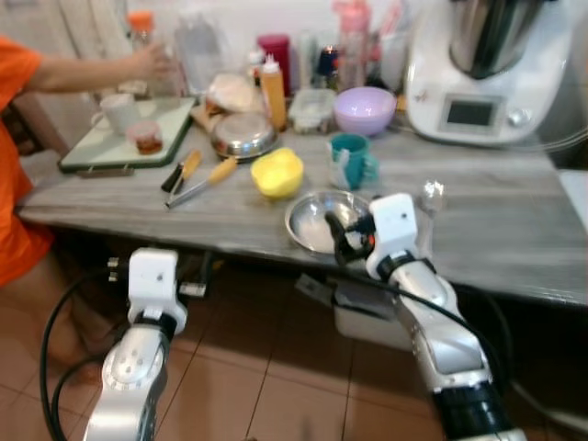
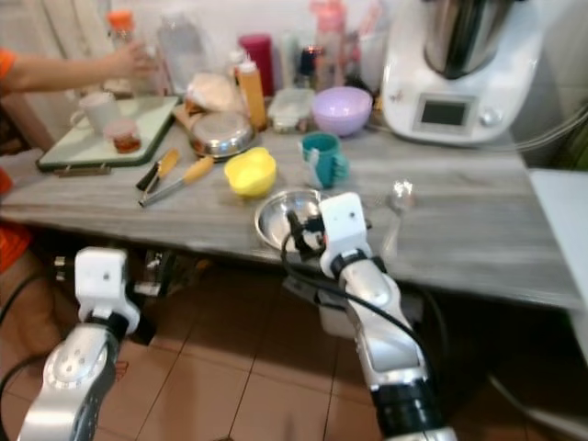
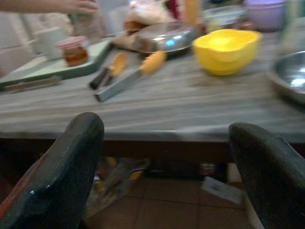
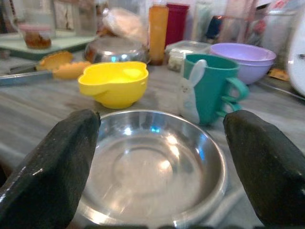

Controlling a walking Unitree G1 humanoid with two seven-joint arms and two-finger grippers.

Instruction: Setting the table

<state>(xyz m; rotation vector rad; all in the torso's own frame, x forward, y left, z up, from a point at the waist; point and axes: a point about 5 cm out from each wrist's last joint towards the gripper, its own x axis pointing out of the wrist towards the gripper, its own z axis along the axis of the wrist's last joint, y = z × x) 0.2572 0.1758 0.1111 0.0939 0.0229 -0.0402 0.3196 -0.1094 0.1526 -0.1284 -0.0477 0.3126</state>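
Grey wood-grain table [image 1: 514, 230] is carrying my landmark, a round shiny steel bowl [image 1: 317, 220] sitting upright near its front edge. I'm holding the right gripper [image 4: 157, 157] spread wide around it (not touching); the left gripper [image 3: 167, 167] is gaping in front of the edge. Behind the bowl are standing a yellow plastic bowl [image 1: 277, 172] and a teal mug [image 1: 350, 160].

Silver arms [image 1: 441, 331], black fingers [image 4: 52, 176]

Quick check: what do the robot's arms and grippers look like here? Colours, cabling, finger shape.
Both arms are glossy silver with boxy white wrist housings and black joint collars. The right gripper and left gripper each have two thick, rounded black fingers with a grainy matte surface. Loose black cables loop beside each forearm. No markings are legible.
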